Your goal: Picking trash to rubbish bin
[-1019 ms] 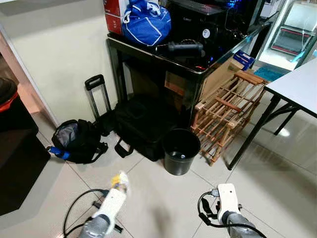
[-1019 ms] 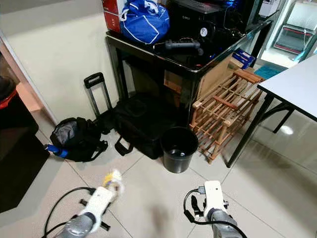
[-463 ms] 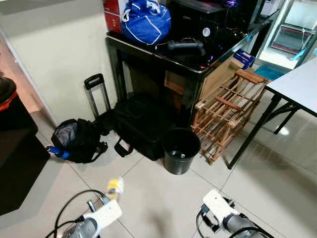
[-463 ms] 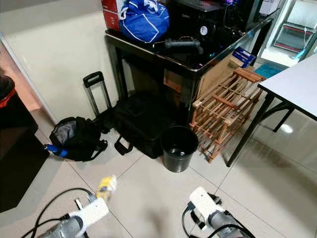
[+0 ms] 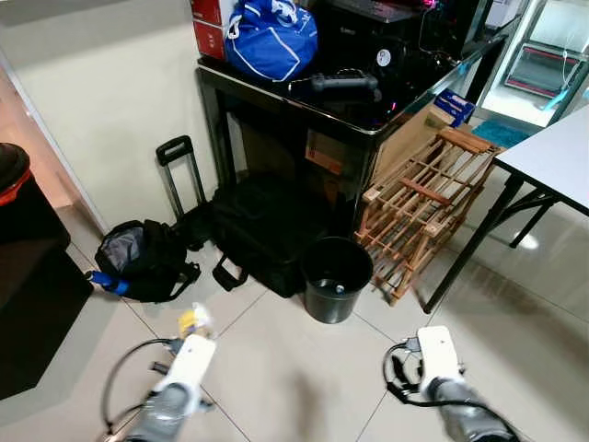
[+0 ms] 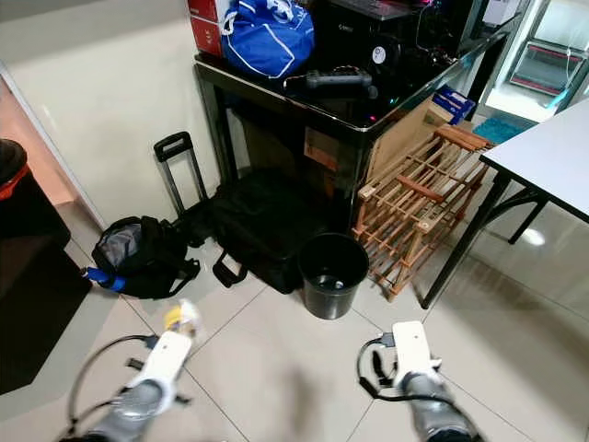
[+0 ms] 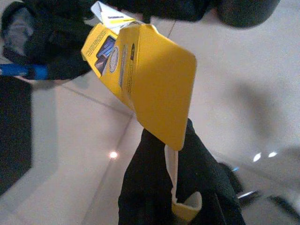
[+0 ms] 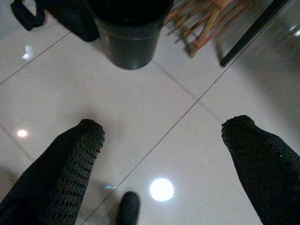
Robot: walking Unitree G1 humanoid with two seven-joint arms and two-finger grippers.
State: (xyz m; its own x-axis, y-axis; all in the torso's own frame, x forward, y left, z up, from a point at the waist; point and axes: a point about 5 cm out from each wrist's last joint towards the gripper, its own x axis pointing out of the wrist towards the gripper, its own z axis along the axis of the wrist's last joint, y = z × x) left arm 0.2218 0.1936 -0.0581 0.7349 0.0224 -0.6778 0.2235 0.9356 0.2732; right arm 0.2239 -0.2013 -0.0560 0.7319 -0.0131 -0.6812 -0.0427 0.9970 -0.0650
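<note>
A black rubbish bin (image 5: 337,279) stands on the tiled floor ahead, in front of the black table; it also shows as the bin (image 8: 130,35) in the right wrist view. My left gripper (image 7: 176,168) is shut on a yellow flattened carton (image 7: 143,79), seen low at the left as the carton (image 5: 192,319). It hangs left of the bin and nearer to me. My right gripper (image 8: 161,145) is open with nothing between its fingers, over bare tiles short of the bin, at the lower right in the eye view.
A black bag (image 5: 267,230) with a trolley handle (image 5: 177,175) lies left of the bin, a black backpack (image 5: 143,260) farther left. A wooden rack (image 5: 419,207) leans right of the bin. A white table (image 5: 552,157) stands at the right, dark furniture (image 5: 28,276) at the left.
Both arms swung low half a second ago and have come back up. The carton in my left gripper now sits further left than a second ago. The view shifted slightly.
</note>
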